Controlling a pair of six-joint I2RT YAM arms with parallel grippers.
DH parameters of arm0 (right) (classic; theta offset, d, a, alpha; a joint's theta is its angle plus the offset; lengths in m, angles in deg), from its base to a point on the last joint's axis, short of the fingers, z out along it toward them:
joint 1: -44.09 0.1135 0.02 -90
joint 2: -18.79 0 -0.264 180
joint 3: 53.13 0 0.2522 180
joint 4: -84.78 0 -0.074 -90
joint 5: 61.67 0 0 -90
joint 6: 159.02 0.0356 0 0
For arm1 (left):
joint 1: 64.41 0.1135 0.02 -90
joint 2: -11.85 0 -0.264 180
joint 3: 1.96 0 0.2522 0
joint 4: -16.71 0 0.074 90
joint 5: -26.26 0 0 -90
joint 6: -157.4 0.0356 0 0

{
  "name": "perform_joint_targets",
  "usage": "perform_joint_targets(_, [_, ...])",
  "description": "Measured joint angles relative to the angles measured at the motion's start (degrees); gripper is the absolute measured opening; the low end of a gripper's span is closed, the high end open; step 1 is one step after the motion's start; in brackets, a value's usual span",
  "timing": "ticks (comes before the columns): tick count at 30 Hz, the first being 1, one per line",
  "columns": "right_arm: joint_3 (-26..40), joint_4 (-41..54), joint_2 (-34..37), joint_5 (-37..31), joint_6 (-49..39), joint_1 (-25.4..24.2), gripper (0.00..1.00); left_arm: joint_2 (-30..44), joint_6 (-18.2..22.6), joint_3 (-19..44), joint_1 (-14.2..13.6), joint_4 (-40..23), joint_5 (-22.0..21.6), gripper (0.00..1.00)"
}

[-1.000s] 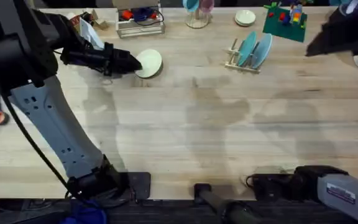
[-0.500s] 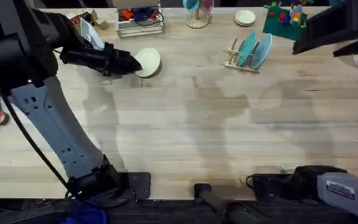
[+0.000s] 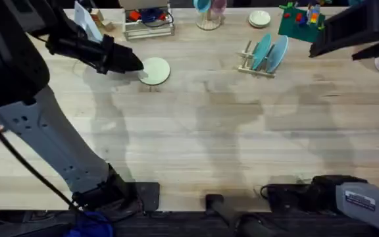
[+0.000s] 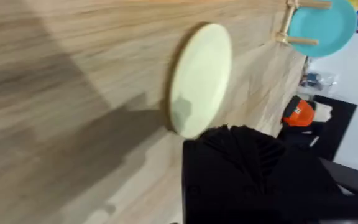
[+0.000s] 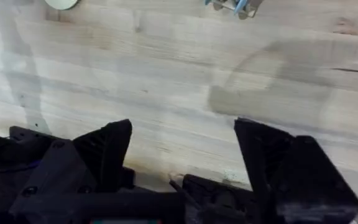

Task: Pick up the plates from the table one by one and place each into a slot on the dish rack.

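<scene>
Left gripper (image 3: 135,64) sits at the far left of the table (image 3: 196,145), its black tip right at the near-left edge of a cream plate (image 3: 154,70). From overhead the tip overlaps the plate's rim, and in the left wrist view the black finger mass meets the plate's (image 4: 201,78) edge, the fingers are closed, but whether they are actually pinching the rim I cannot tell. The plate seems to lie on the wood; in the wrist view a shadow runs alongside it.

Right gripper (image 5: 182,146) hangs high over the right side of the table (overhead it is a large dark blur near the far right edge). Its wrist view shows the two black fingers spread wide apart with bare wood between them and nothing held.

Farther back, right of centre, stands the rack (image 3: 255,66), a small wooden base with upright pegs. Two teal plates (image 3: 268,51) stand on edge in its slots, leaning slightly. The cream plate is well apart from it, to the left.

Along the far edge are a wire basket (image 3: 149,23) with coloured items just behind the cream plate, a second small pale plate (image 3: 259,18) lying flat behind the rack, and a green board (image 3: 301,25) with coloured blocks to its right.
</scene>
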Motion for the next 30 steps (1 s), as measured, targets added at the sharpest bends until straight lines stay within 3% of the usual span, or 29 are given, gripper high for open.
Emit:
perform_joint_targets(15, [0.0, 0.0, 0.0, 0.0, 0.0, 0.0, 0.995, -2.5, -6.1, 0.0, 0.0, 5.4, -5.0, 0.040])
perform_joint_targets(30, [0.0, 0.0, 0.0, 0.0, 0.0, 0.0, 0.995, -0.1, -7.1, 0.0, -0.6, 7.8, -5.1, 0.039])
